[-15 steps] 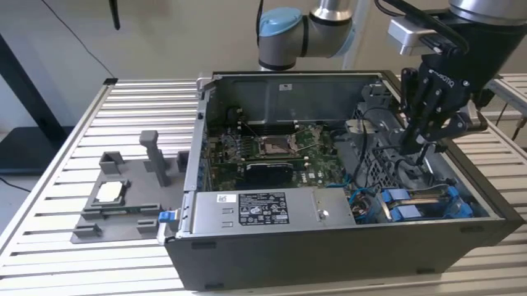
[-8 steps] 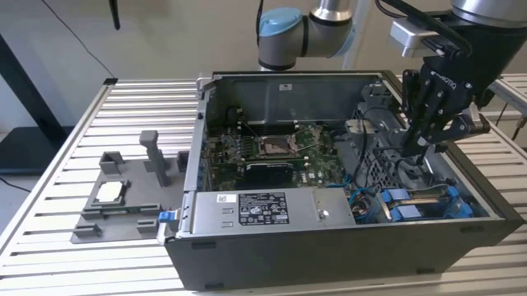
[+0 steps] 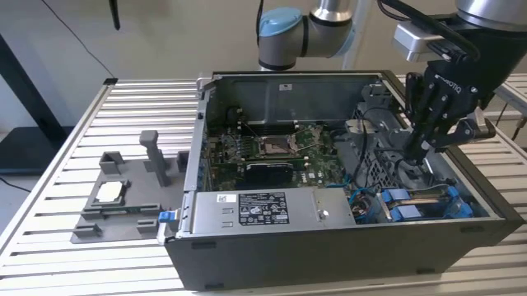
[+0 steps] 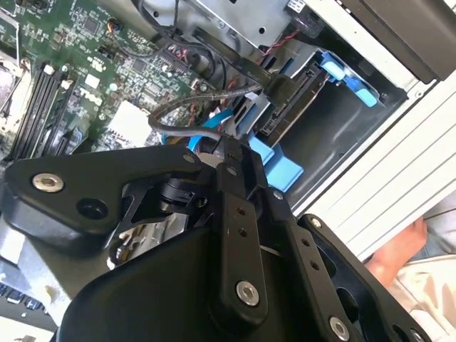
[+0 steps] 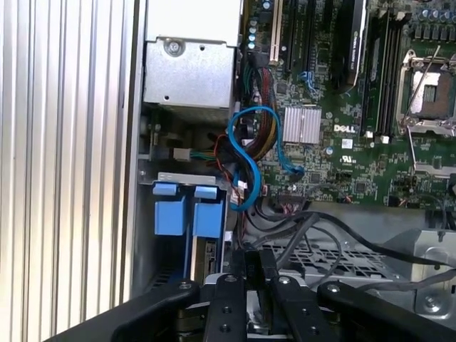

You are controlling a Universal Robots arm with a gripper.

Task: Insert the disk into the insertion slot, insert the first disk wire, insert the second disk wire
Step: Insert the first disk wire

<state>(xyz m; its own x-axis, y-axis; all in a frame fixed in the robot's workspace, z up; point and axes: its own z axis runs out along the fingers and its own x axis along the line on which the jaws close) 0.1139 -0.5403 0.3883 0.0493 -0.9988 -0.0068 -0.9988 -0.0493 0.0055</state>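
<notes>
Insertion slot (image 5: 172,217) near blue cable (image 5: 248,178), first wrist view; grey jig (image 3: 123,219), exterior view.

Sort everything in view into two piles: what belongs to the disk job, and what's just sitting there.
Job:
- insertion slot, with blue clips
- hand, inside the case near the slot
- blue cable, likely a disk wire

Lying about:
- power-supply box
- motherboard
- grey fixture on the table, outside the case

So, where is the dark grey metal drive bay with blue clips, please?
The drive bay sits at the exterior view's right, inside the case, beside the grey power-supply box.
</notes>
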